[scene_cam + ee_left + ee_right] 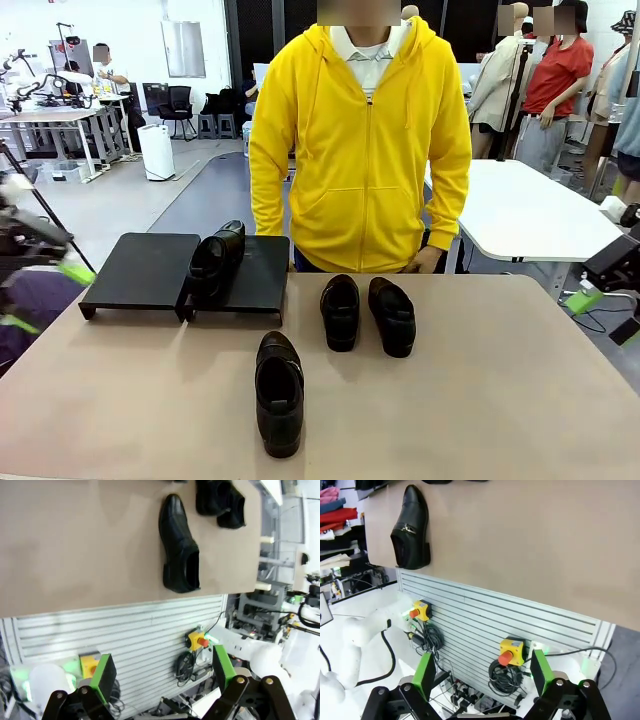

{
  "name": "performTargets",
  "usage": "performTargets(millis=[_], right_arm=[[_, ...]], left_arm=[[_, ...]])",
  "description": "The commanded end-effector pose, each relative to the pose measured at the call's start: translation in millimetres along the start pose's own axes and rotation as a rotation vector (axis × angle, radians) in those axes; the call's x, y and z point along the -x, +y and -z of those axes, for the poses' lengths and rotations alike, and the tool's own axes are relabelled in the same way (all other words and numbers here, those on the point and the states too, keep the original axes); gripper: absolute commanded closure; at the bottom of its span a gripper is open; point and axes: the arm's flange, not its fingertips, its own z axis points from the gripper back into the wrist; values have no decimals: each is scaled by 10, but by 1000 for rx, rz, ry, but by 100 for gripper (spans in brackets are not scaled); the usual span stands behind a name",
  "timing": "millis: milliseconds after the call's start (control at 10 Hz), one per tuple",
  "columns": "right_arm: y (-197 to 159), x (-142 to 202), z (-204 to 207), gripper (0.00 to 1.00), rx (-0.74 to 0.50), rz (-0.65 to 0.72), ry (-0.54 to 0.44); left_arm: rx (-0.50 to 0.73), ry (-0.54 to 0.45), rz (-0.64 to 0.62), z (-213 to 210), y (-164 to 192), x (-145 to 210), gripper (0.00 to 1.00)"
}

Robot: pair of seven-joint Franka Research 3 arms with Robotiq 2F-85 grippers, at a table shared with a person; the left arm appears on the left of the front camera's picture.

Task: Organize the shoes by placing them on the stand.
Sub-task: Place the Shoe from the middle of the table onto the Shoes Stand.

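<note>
Stand [140, 270]: you have one, made of two panels.
Shoes [279, 392]: you can count four, one on the stand and three on the desk [480, 400].
Person [360, 150]: one faces you.
Grippers: two, your left gripper [162, 672] and your right gripper [480, 672].

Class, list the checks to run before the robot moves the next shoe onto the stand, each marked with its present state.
1. Left pincer open, empty: ok.
2. Right pincer open, empty: ok.
3. Low black sloped stand has room: ok, left panel bare.
4. Nearest glossy black leather loafer upright, unobstructed: ok.
5. Loafer on the stand resting steady: cannot tell.
6. Person's hand apart from the shoes: ok.
</note>
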Motion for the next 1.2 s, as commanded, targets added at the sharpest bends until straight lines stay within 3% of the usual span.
performTargets(millis=[0,100,200,300,400,500,600,800,900,1000,1100], right_arm=[[9,11,-56,0,0,3,9],[9,11,-56,0,0,3,9],[9,11,-56,0,0,3,9],[9,11,-56,0,0,3,9],[9,11,-56,0,0,3,9],[9,11,-56,0,0,3,9],[9,11,-56,0,0,3,9],[9,11,-56,0,0,3,9],[9,11,-56,0,0,3,9],[9,11,-56,0,0,3,9],[9,11,-56,0,0,3,9]], left_arm=[[-19,160,-153,774,-1052,-87,0],[-123,282,-208,1363,-1475,-30,0],[-236,302,-268,1809,-1694,1,0],[-325,350,-246,2159,-1768,30,0],[-382,236,-290,2369,-1730,-43,0],[-324,258,-345,2107,-1617,-233,0],[-298,309,-266,2440,-1788,367,0],[-298,309,-266,2440,-1788,367,0],[-324,305,-285,2485,-1725,111,0],[-426,279,-224,2559,-1645,54,0],[-474,140,-161,2562,-1547,0,0]])
